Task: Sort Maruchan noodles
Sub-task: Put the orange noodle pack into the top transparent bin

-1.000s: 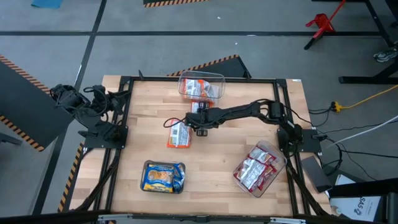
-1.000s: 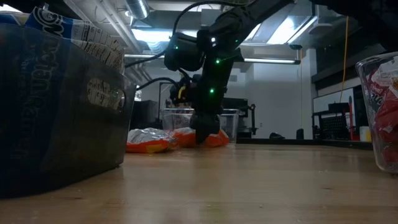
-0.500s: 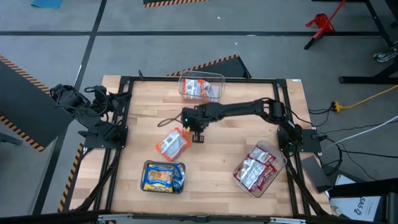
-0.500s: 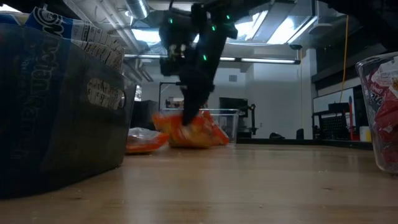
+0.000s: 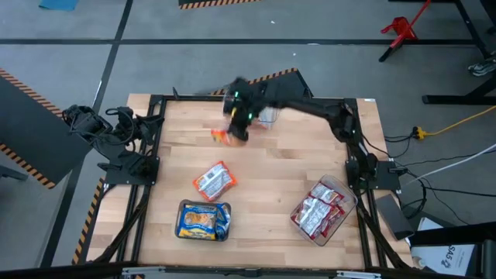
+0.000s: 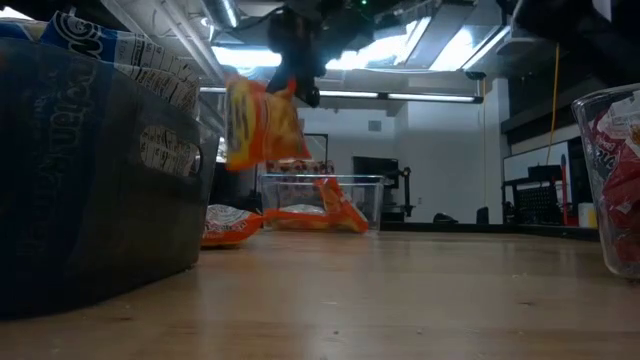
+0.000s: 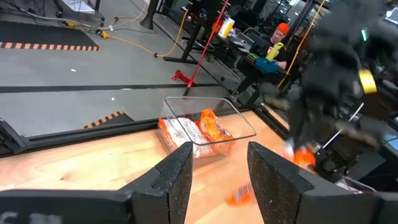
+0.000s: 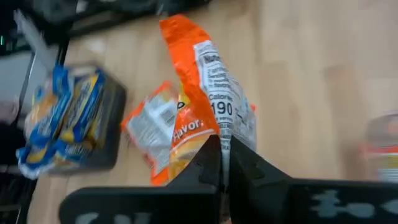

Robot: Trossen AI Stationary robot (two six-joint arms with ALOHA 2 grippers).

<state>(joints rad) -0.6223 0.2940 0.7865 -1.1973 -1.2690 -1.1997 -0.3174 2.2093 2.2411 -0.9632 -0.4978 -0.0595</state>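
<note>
My right gripper (image 5: 237, 124) hangs over the table's far part, shut on an orange-red noodle packet (image 6: 262, 122), close to a clear tub (image 5: 253, 108) that holds more orange packets. A second orange packet (image 5: 215, 180) lies flat on the wood in the table's middle. Blue-and-yellow packets sit in a dark tray (image 5: 204, 219) near the near edge. Red-and-white packets fill a clear tub (image 5: 318, 211) at the near right. My left gripper (image 7: 217, 180) waits open by the table's left edge, touching nothing. My right gripper pinches the orange-red packet by one short end (image 8: 219, 138) between its two fingers, coming from above and pointing down. The packet is lifted clear of the table and hangs below the fingers (image 6: 298, 88), slightly tilted.
The black frame rail (image 5: 248, 98) runs round the table. In the low view the dark tray (image 6: 90, 170) stands close at the near left and the red-packet tub (image 6: 615, 170) at the right. Bare wood lies between the tubs. A person sits beyond the table (image 7: 273, 46).
My right gripper has risen from the table's middle with the orange-red packet and swung toward the far edge, up to the clear tub. The packet has gone from lying on the wood to hanging clear. The other orange packet was pushed toward the near left and turned.
</note>
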